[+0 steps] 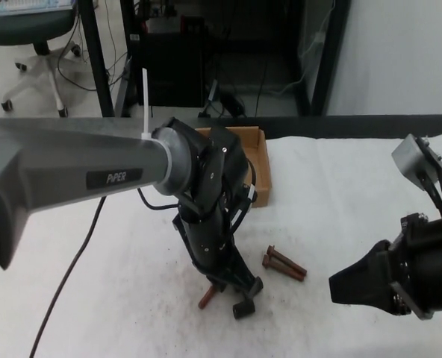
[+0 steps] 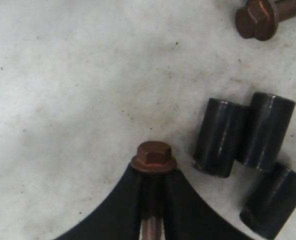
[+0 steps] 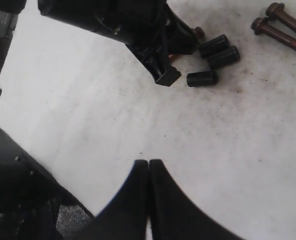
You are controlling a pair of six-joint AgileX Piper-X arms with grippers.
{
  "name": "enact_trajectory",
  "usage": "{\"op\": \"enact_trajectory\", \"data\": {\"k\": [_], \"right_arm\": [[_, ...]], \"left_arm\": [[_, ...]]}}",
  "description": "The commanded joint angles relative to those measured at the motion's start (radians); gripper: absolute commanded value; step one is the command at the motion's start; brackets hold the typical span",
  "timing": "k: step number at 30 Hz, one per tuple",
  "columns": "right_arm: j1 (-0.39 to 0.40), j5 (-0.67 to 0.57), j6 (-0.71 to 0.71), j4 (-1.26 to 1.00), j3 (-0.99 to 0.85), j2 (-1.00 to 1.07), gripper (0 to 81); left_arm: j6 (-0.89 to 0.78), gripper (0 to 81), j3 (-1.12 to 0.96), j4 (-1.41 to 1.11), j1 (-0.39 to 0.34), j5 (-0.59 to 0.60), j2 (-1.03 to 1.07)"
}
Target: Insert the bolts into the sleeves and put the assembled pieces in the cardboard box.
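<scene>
Finds on the bench a box beyond the left arm, its inside largely hidden. Clamps the left tool on a bolt just under the head, low over the bench. Holds the right tool pressed shut, empty, well apart from the parts. Leaves two loose bolts near and three sleeves just beside the gripped bolt, two of them touching.
</scene>
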Motion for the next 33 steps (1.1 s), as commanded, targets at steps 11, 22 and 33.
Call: {"op": "enact_trajectory", "data": {"k": [11,22,33], "right_arm": [[0.000,-0.083,-0.216,-0.262,-0.006,0.085,1.5],[0.169,0.188,-0.513,-0.202,-0.098,0.316,30.0],[0.220,0.322,-0.885,-0.081,-0.253,0.514,30.0]], "left_arm": [[0.057,0.2,0.007,0.027,0.146,-0.083,-0.418],[-0.028,0.2,0.386,-0.042,0.227,-0.040,-0.985],[-0.093,0.2,0.710,-0.079,0.227,0.001,-1.403]]}}
